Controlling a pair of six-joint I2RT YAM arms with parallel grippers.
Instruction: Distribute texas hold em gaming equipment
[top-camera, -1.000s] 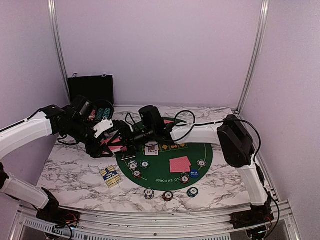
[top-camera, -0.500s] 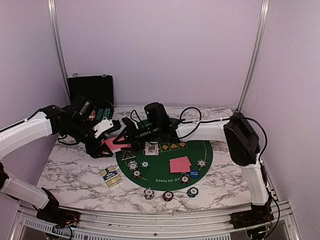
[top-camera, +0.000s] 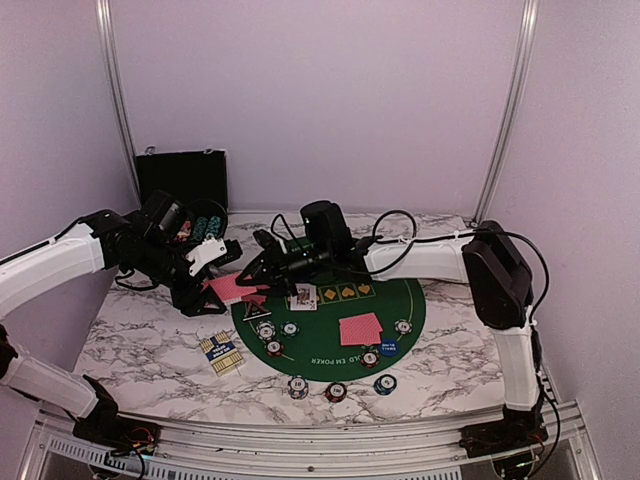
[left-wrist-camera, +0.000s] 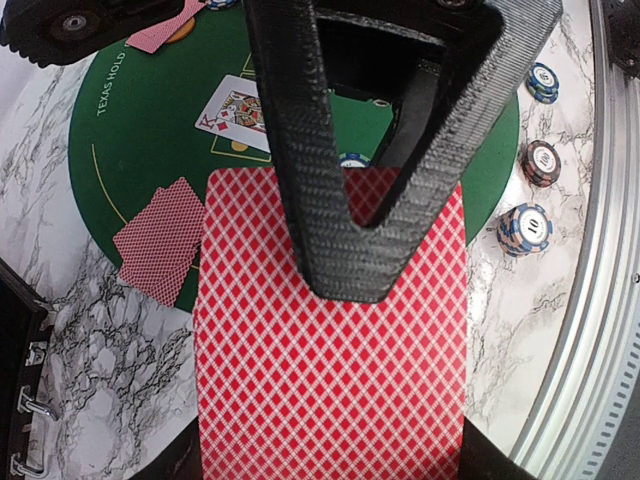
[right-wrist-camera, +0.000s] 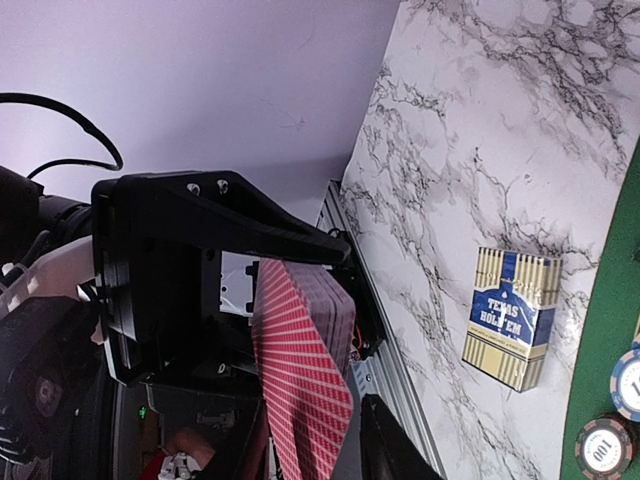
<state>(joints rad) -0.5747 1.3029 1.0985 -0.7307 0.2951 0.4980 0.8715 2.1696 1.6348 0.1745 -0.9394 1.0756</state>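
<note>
My left arm was bent at the elbow and pointed right, low over the marble table (top-camera: 140, 345), beside the green poker mat (top-camera: 320, 338). My left gripper (left-wrist-camera: 352, 255) was shut tight on a deck of red-backed cards (left-wrist-camera: 330, 400). The deck had its red backs up and was just off the mat's left edge.

My right arm stood up tall from its base, then reached far left across the back of the mat. My right gripper (top-camera: 258, 272) was right at the deck. Its jaws were a little apart, one on each side of the deck's edge. I could not tell if they pinched a card.

On the mat lay a face-up king (top-camera: 303, 296), several pairs of face-down cards (top-camera: 361, 328) and some small chips (top-camera: 290, 328). Another three chips (top-camera: 336, 390) sat on the table near the front edge.
</note>
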